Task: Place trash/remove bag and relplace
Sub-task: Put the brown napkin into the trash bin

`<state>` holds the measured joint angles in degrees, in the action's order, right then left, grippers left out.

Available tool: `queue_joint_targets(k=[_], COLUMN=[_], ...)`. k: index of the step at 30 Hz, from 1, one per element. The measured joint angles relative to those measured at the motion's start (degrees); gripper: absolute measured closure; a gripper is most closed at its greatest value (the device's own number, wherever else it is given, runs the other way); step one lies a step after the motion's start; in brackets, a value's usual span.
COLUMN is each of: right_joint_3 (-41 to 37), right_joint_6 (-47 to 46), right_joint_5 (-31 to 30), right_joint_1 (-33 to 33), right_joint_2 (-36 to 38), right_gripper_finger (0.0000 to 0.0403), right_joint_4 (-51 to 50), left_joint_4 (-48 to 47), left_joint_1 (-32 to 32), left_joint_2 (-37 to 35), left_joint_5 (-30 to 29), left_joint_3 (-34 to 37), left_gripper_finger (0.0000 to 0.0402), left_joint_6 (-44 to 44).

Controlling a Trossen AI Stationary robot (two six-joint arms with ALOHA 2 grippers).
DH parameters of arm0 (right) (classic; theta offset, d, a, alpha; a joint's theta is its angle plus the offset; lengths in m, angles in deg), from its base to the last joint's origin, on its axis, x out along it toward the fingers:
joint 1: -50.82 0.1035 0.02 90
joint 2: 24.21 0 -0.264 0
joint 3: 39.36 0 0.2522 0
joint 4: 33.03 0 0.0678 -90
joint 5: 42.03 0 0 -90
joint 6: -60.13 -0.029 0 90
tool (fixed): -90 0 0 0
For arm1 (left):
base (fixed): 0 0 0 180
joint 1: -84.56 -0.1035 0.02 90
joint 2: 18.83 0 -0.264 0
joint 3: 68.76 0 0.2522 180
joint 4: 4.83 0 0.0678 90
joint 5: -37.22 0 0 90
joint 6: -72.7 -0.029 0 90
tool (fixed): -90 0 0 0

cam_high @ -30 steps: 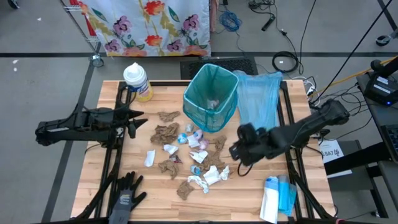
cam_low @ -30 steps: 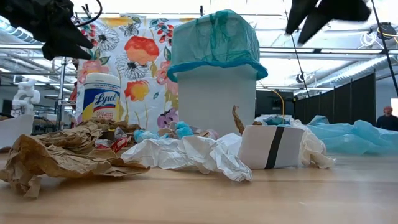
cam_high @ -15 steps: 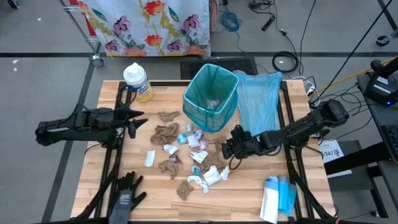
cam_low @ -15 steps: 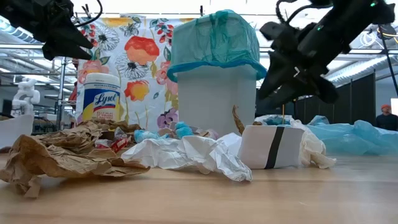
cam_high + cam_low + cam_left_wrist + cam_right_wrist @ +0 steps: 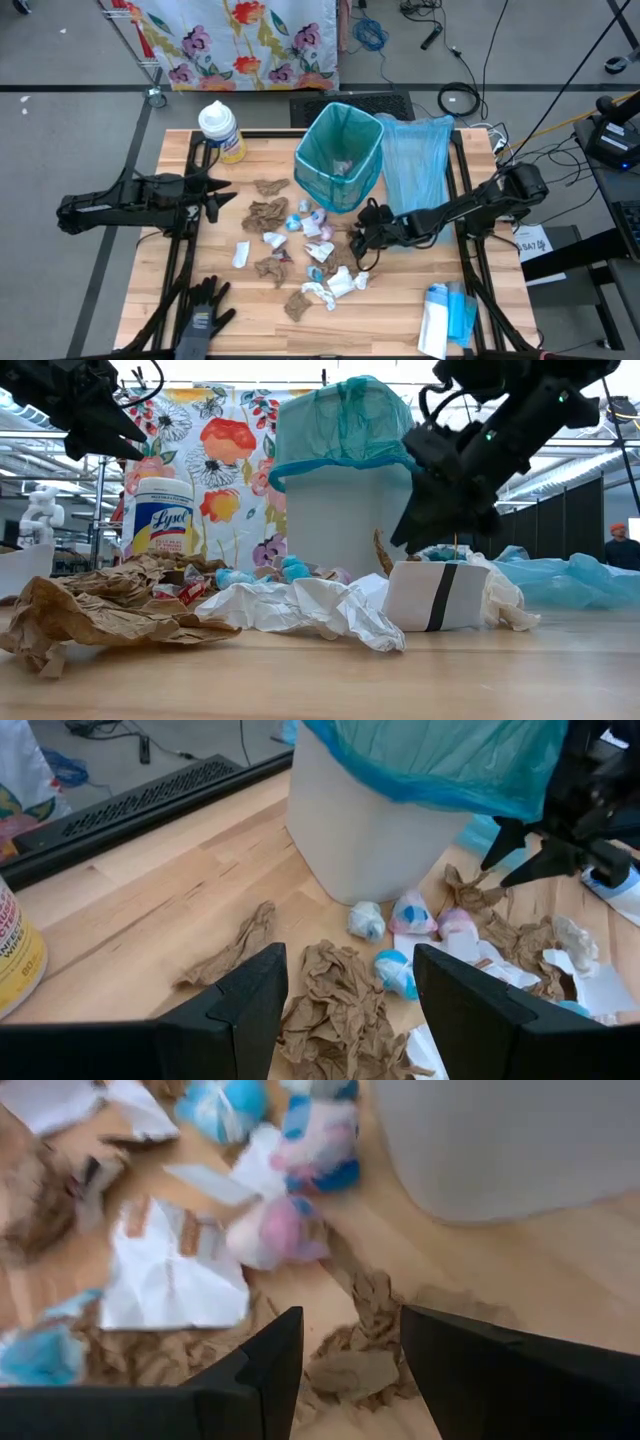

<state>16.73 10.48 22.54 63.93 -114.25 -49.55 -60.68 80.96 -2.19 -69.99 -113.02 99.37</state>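
**Right hand lowering onto a brown paper scrap beside the bin**

The right hand (image 5: pixel 362 238) hangs with its fingers apart and empty, just above a crumpled brown paper scrap (image 5: pixel 355 1365) beside the white bin (image 5: pixel 338 158) lined with a teal bag. The trash (image 5: pixel 305 250) lies scattered over the wooden surface (image 5: pixel 200 270) in front of the bin: brown wads, white tissues, blue and pink wrapper bits.

To do it well, I would centre the fingers either side of one wad, press low to the surface before closing, and avoid dragging neighbouring pieces.

The left hand (image 5: pixel 222 190) waits well apart, fingers spread, holding nothing.
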Motion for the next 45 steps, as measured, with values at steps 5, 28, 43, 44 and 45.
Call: queue_joint_targets(k=[5,28,43,44,45], right_joint_3=[0.0,14.0,49.7,50.3,50.6], right_joint_6=[1.3,-14.2,-2.5,0.2,3.2], right_joint_5=[0.3,1.5,-13.0,-13.6,-13.8], right_joint_1=[-0.4,2.7,-2.8,-3.9,-5.2], right_joint_2=[-4.0,9.5,11.7,11.7,11.7], right_gripper_finger=[0.0243,0.0401,0.0402,0.0403,0.0403], right_joint_4=[1.6,-41.2,-72.7,-70.3,-67.6], left_joint_4=[0.0,0.0,0.0,0.0,0.0], left_joint_1=[0.0,0.0,0.0,0.0,0.0], left_joint_2=[0.0,0.0,0.0,0.0,0.0], left_joint_5=[0.0,0.0,0.0,0.0,0.0], left_joint_3=[0.0,0.0,0.0,0.0,0.0], left_gripper_finger=[0.0182,0.0182,0.0182,0.0182,0.0182], left_joint_6=[0.0,0.1,0.0,0.0,0.0])
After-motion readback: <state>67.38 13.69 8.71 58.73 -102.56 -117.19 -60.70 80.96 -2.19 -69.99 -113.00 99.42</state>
